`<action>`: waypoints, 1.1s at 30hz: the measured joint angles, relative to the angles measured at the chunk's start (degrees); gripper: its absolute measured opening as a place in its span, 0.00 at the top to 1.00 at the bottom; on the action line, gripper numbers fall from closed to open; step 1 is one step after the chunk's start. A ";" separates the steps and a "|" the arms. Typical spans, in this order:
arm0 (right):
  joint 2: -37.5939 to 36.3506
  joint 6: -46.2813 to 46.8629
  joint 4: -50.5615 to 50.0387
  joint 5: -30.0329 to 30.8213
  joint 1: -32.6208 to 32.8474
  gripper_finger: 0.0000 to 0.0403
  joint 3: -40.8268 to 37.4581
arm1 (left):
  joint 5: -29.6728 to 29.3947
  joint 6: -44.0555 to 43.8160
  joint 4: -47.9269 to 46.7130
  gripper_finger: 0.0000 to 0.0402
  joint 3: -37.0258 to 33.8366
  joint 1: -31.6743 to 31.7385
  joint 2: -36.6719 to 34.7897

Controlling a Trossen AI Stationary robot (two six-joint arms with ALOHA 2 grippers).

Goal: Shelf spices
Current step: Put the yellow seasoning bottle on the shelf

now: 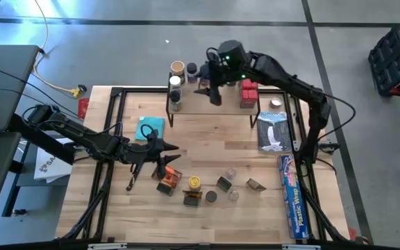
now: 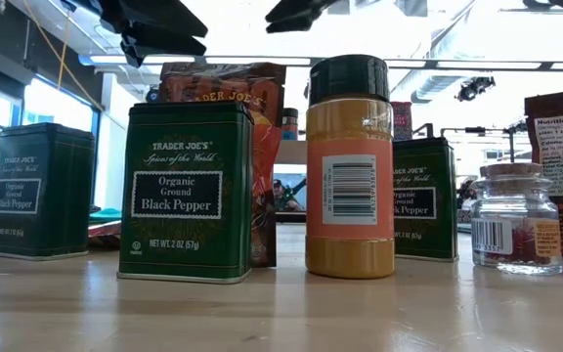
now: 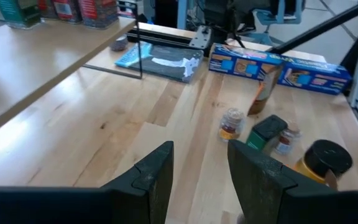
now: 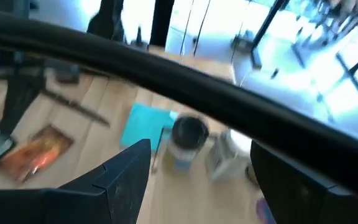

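Note:
The shelf [image 1: 214, 114] stands at the table's far side, with jars [image 1: 176, 83] on its left end and red boxes [image 1: 248, 94] on its right end. My right gripper [image 1: 215, 96] hangs open above the shelf's middle, pointing toward a black-lidded jar [image 4: 188, 132] and a white jar [image 4: 225, 155], with nothing between its fingers. My left gripper [image 1: 174, 147] hovers open over the table's left middle, empty, pointing toward the loose spices: an orange packet [image 1: 169, 179], a yellow jar [image 1: 194, 183], dark tins [image 1: 224, 183] and small glass jars [image 3: 232, 123]. A green pepper tin [image 2: 186, 191] and an orange jar [image 2: 350, 166] stand upright on the table.
A long blue plastic-wrap box [image 1: 294, 198] lies along the table's right edge. A flat blue-and-white packet [image 1: 273, 132] lies right of the shelf and a teal cloth [image 1: 150, 128] left of it. Black frame rails [image 1: 113, 118] border the tabletop.

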 joint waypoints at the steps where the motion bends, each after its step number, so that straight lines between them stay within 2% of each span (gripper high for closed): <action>1: -0.66 0.02 -1.62 0.21 -0.11 0.33 -0.76 | -0.38 0.02 0.02 0.63 0.00 0.10 0.00; 4: -2.61 0.04 -5.42 0.88 -0.85 0.33 -5.27 | -1.03 0.04 0.08 0.63 0.00 0.59 0.00; 8: -7.44 1.46 -4.16 4.71 -1.49 0.33 -14.47 | -1.06 0.33 -0.06 0.63 0.00 1.52 0.00; 12: -14.66 5.96 3.03 7.14 -1.11 0.33 -27.18 | -1.05 2.34 -0.06 0.63 0.00 2.32 0.00; 17: -25.38 11.45 17.13 8.38 2.00 0.33 -44.56 | -1.04 4.85 -0.03 0.63 0.00 3.46 -0.01; 21: -32.23 12.28 30.34 11.92 8.59 0.33 -57.64 | 0.88 6.69 -0.04 0.63 0.00 4.42 0.00; 24: -34.86 14.11 40.50 19.19 15.36 0.33 -64.11 | 2.45 7.23 -0.01 0.63 0.00 4.73 0.00; 27: -34.63 15.24 45.50 27.71 22.44 0.33 -67.18 | 4.72 7.21 -0.10 0.63 0.00 4.55 -0.01; 29: -34.02 16.41 46.92 31.26 26.38 0.33 -67.42 | 7.50 7.13 0.01 0.63 0.00 4.04 -0.02; 33: -33.17 21.51 46.62 32.74 31.35 0.33 -67.41 | 10.60 7.19 -1.42 0.64 0.09 0.44 0.13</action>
